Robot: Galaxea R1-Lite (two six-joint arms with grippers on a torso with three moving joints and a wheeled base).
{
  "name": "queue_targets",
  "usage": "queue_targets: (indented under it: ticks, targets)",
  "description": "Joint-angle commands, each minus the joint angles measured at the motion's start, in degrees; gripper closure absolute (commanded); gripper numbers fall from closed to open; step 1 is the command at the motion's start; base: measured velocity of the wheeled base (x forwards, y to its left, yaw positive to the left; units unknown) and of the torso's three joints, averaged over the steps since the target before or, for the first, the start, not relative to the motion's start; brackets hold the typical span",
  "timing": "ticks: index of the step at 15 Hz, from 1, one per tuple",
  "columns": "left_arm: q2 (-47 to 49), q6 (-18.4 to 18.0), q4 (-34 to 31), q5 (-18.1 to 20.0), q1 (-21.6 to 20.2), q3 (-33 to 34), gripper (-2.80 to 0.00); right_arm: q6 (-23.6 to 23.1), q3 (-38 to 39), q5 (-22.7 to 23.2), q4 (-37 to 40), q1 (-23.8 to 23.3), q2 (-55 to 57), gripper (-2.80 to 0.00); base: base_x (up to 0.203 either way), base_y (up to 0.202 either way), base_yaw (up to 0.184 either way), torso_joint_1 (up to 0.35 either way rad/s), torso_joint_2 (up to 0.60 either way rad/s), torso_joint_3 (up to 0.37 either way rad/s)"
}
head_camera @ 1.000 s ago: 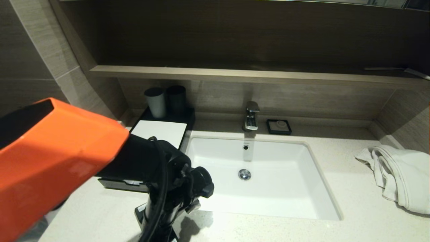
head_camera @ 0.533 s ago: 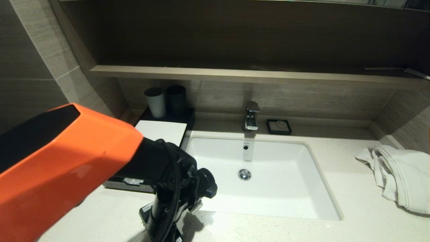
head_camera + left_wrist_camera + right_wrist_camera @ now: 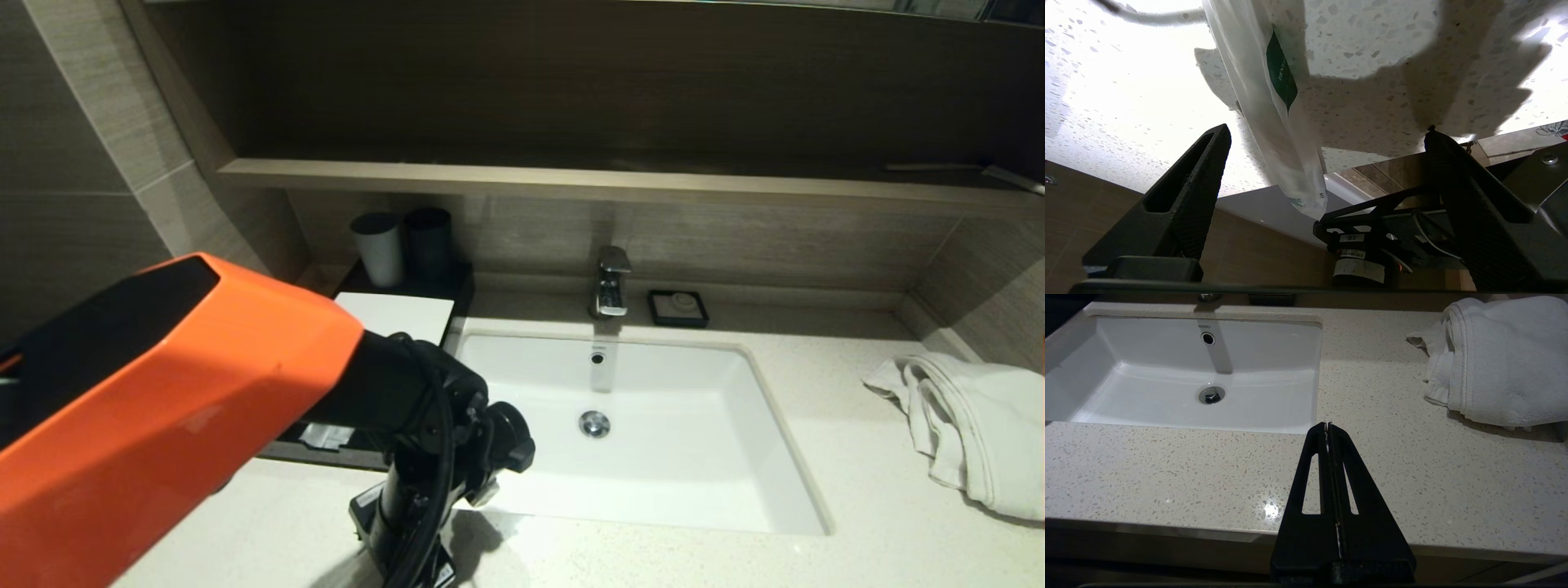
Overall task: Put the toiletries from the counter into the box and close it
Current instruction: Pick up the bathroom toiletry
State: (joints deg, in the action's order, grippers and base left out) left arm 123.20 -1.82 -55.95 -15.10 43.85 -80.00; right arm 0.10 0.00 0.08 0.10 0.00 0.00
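A: Where's the sachet [image 3: 1274,122]?

B: Flat on the counter [image 3: 1372,49], ahead of the left gripper [image 3: 1327,139] and roughly between its two fingers, with its near end poking past the counter's front edge. The jaws are spread wide and touch nothing.

A: And the box [image 3: 396,314]?

B: Beyond the gripper, left of the basin on the far side of the wrist. Its drawer looks pulled out, with something pale inside, though the arm hides most of it.

A: What could go wrong?

B: I'd judge the sachet the trouble. It's thin, slick, translucent film with a green label, lying flush on hard speckled stone, so the fingers may skate over it or nudge it off the edge it already overhangs. A pinch near one end would leave it dangling limp, and it could catch on the drawer's rim.

A: The other arm?

B: The right gripper [image 3: 1327,428] is parked over the front of the counter, basin [image 3: 1208,375] ahead of it and a soft white towel [image 3: 1494,355] off to its side, fingers pressed together on nothing.
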Motion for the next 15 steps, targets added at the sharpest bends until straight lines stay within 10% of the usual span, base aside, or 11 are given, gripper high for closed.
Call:
queue_targets:
  ticks: [1,7,8,15]
  targets:
    - [0.3,0.0,-1.0,-0.1,-0.3,-1.1,-2.8,0.0,0.0,0.0,0.0,0.0,0.0,0.0,0.0,0.0,0.0,0.0,0.0,0.0]
    - [1.1,0.0,-2.2,-0.1,-1.0,-2.6,-2.8,0.0,0.0,0.0,0.0,0.0,0.0,0.0,0.0,0.0,0.0,0.0,0.0,0.0]
    - [1.2,0.0,-2.2,-0.1,-1.0,-2.6,0.0,0.0,0.0,0.1,0.0,0.0,0.0,0.0,0.0,0.0,0.0,0.0,0.0,0.0]
    - [2.4,1.1,-2.2,0.2,-1.6,-3.0,0.0,0.0,0.0,0.0,0.0,0.0,0.0,0.0,0.0,0.0,0.0,0.0,0.0,0.0]
